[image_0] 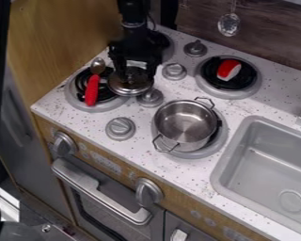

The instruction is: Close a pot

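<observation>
The claw seems to pinch the lid; carry it level, centre it over the pot, lower gently.

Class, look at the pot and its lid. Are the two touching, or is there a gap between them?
Apart. In the camera view, a gray knob and some speckled counter show between the lid and the pot.

Black robot arm, thin dark cable curving alongside, blocky black gripper
</observation>
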Tool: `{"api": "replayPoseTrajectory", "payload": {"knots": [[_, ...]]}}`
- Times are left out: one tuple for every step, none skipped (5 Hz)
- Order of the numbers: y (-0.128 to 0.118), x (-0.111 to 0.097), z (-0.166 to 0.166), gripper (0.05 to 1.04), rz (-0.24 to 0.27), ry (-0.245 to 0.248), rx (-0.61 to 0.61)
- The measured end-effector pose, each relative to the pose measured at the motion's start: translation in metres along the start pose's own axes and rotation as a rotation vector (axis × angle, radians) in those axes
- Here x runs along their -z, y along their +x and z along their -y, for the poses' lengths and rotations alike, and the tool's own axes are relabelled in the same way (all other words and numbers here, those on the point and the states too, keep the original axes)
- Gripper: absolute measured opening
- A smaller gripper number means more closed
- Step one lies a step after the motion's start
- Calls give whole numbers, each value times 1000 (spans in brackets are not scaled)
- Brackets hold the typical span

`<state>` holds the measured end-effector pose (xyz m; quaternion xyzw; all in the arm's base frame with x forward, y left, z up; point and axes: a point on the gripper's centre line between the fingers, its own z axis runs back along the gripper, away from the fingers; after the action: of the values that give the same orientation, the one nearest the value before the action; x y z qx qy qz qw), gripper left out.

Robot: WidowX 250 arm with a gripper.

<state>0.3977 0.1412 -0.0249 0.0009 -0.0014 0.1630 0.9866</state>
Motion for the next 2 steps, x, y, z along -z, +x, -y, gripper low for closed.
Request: {"api": "replayPoseTrajectory", "payload": {"knots": [[11,0,-7,999,17,3,-28],[18,-3,-12,999,34,3,-49]]}}
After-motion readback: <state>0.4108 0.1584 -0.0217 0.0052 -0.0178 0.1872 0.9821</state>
